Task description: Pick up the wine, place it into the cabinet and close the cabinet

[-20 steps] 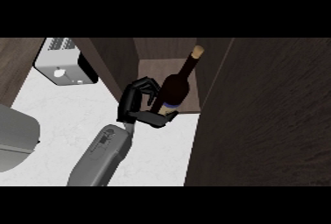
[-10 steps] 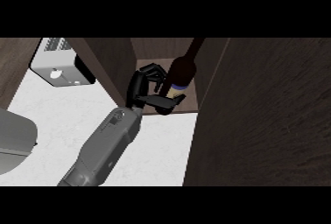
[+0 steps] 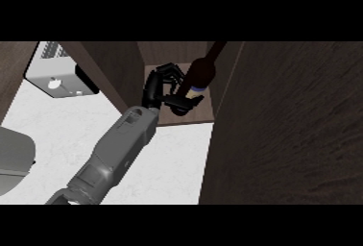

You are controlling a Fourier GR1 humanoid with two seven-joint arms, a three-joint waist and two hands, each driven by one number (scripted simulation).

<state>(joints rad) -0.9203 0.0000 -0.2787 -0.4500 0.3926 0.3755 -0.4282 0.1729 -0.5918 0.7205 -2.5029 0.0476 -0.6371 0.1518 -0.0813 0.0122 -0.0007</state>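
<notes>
The dark wine bottle (image 3: 200, 72) is held tilted inside the open wooden cabinet, above its bottom shelf (image 3: 193, 118), with its neck running up out of the view. My left hand (image 3: 157, 89) reaches into the cabinet from the lower left. Its fingers curl round the bottle's far side and its thumb (image 3: 181, 102) lies against the lower body, where a pale label shows. The grey forearm (image 3: 117, 149) slants across the white counter. My right hand does not show.
The dark cabinet door (image 3: 284, 125) stands open and fills the right side. The cabinet's left wall (image 3: 113, 67) is close beside my hand. A white boxy appliance (image 3: 56, 79) sits on the counter (image 3: 56, 125) at the upper left. A grey rounded shape (image 3: 13, 158) lies at the left edge.
My left hand has carried the bottle up and deeper into the cabinet. The bottle's base is now over the shelf and its top has left the view.
</notes>
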